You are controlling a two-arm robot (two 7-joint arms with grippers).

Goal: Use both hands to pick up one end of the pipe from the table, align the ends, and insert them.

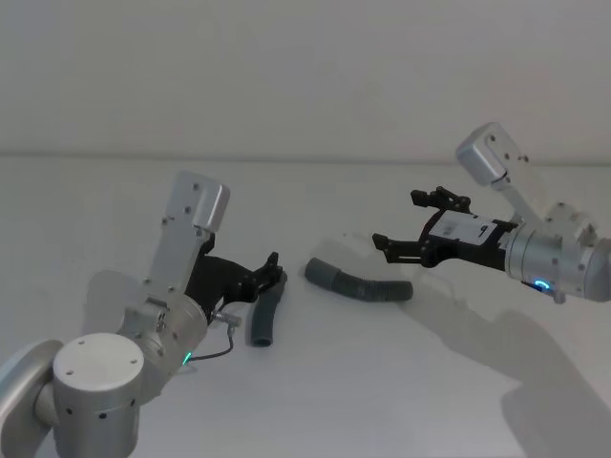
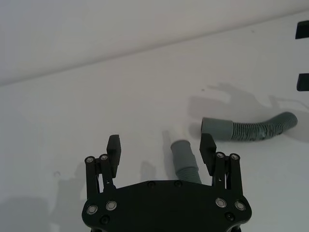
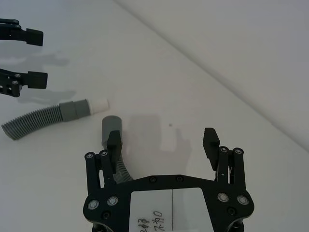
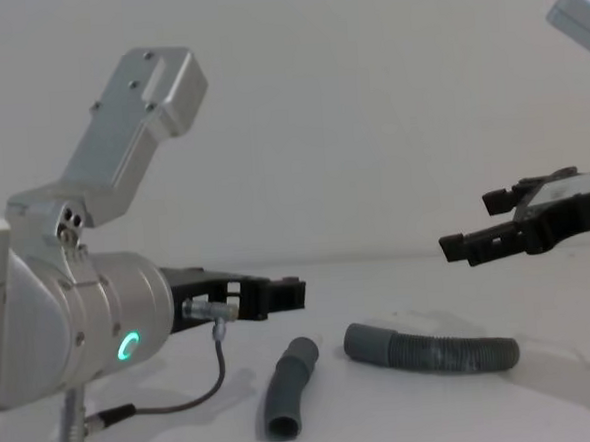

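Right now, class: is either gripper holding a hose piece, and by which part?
Nothing is held. The left gripper and right gripper are open; the shorter hose piece and longer curved piece lie on the table.

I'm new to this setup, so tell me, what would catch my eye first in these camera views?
Two gray hose pieces lie apart on the off-white table, the shorter hose left of the longer curved hose. The left end effector hangs open over the shorter one, and the right end effector hangs open above the longer one.
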